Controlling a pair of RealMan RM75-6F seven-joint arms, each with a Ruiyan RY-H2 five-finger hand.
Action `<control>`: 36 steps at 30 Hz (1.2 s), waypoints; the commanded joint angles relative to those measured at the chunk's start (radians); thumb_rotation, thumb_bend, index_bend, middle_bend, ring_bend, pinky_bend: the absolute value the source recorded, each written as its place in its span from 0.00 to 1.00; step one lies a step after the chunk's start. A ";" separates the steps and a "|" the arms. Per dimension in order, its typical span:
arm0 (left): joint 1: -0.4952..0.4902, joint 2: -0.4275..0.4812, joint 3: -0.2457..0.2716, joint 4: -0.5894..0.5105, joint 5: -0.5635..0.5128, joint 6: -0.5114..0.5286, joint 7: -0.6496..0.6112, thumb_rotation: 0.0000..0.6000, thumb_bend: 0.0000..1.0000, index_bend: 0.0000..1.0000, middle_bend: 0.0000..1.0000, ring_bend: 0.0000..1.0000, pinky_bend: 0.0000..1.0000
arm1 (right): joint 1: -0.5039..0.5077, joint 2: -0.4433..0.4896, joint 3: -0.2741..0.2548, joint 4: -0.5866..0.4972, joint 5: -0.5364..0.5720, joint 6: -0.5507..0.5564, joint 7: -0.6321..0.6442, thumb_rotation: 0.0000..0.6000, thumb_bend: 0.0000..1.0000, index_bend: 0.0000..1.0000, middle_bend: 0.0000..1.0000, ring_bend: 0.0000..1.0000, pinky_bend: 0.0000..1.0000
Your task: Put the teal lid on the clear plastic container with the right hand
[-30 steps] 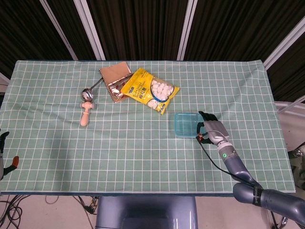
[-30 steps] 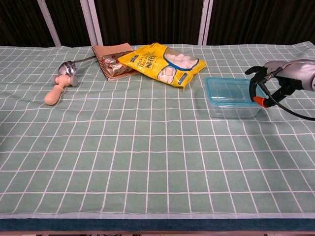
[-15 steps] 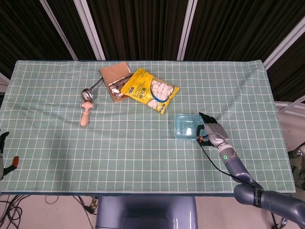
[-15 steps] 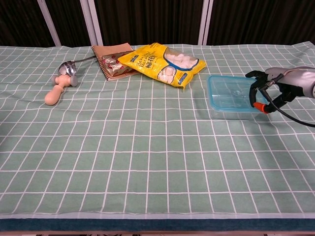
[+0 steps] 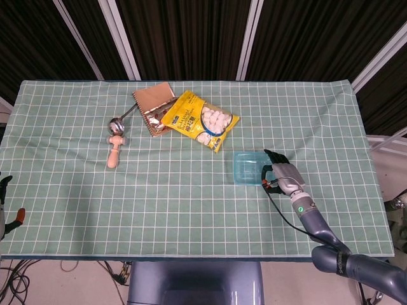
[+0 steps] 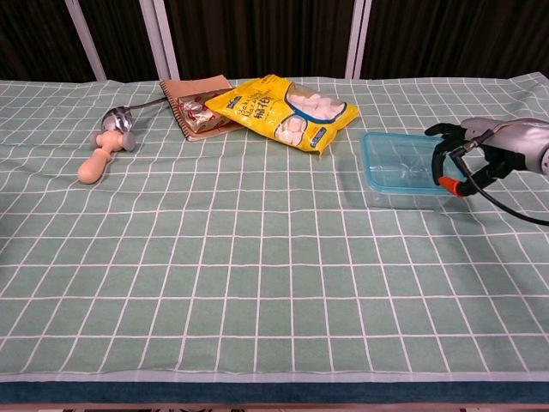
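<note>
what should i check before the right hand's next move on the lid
1. Teal lid over the clear plastic container: ok, it rests on top.
2. Lid seated flat all round: cannot tell, it looks slightly tilted in the chest view.
3. Right hand at the lid's right edge: ok, fingers curled beside it.
4. Whether the hand grips the lid: cannot tell.
5. Yellow snack bag apart from the container: ok.
6. Left hand away from the work: ok, at the left table edge.
</note>
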 commanded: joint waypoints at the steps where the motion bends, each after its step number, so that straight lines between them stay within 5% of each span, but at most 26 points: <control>1: 0.000 0.000 0.000 0.000 0.000 0.000 -0.001 1.00 0.35 0.13 0.00 0.00 0.00 | -0.008 -0.013 -0.005 0.016 -0.027 0.013 0.019 1.00 0.53 0.59 0.00 0.00 0.00; 23: 0.000 0.003 -0.001 -0.003 -0.002 -0.001 -0.003 1.00 0.35 0.13 0.00 0.00 0.00 | -0.043 -0.084 -0.028 0.166 -0.233 0.092 0.229 1.00 0.53 0.59 0.00 0.00 0.00; 36: 0.001 0.006 -0.001 -0.009 -0.002 -0.003 -0.011 1.00 0.35 0.13 0.00 0.00 0.00 | 0.036 0.024 0.117 0.018 -0.142 0.076 0.120 1.00 0.53 0.59 0.00 0.00 0.00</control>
